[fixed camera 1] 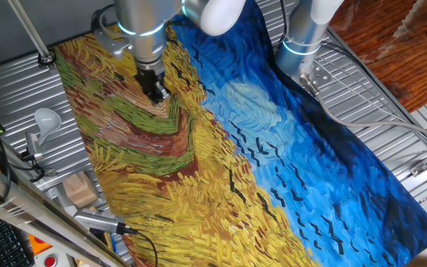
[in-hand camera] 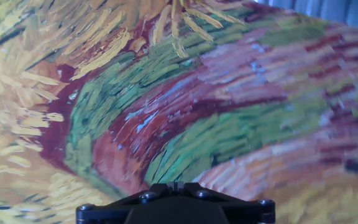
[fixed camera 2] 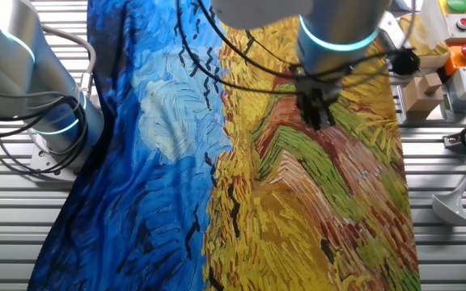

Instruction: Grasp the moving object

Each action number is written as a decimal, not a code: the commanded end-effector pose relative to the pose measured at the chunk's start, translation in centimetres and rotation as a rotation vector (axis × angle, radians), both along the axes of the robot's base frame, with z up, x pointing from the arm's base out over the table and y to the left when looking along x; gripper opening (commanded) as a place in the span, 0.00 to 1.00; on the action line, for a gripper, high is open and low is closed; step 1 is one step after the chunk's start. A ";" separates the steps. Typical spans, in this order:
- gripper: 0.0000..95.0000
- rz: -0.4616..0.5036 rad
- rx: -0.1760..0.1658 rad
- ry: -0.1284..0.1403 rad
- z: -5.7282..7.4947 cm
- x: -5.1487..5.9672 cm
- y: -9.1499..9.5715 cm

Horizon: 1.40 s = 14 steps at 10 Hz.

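Note:
My gripper [fixed camera 1: 159, 94] hangs over the green and brown swirl of the painted cloth [fixed camera 1: 221, 170], low above it, near the cloth's far left part. In the other fixed view the gripper [fixed camera 2: 319, 120] looks narrow, with its fingers together. In the hand view only the black finger bases [in-hand camera: 175, 186] show at the bottom edge, pressed together. The pink and yellow toy shows in no view. I see nothing between the fingers.
A second arm's base [fixed camera 1: 302, 41] stands at the cloth's far blue side. A white spoon-like tool [fixed camera 1: 44, 119], a wooden block [fixed camera 1: 80, 190] and a pen-like tool [fixed camera 1: 98, 221] lie left of the cloth. Button boxes [fixed camera 2: 463, 32] stand beside it.

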<state>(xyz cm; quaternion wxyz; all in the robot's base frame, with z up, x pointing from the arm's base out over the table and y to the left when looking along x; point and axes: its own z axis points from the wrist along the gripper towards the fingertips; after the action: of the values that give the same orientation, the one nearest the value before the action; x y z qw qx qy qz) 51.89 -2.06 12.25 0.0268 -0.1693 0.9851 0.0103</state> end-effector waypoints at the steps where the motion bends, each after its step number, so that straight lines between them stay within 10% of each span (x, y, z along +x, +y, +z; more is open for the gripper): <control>1: 0.00 0.059 -0.003 -0.002 -0.9 1.2 -1.1; 10: 0.00 0.170 -0.005 -0.013 -5.1 5.5 -3.5; 14: 0.00 0.185 -0.013 -0.012 -5.6 5.7 -3.4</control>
<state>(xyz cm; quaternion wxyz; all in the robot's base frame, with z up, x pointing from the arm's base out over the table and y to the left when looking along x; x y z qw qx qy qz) 57.47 -5.46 6.73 0.0304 -0.2610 0.9649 0.0046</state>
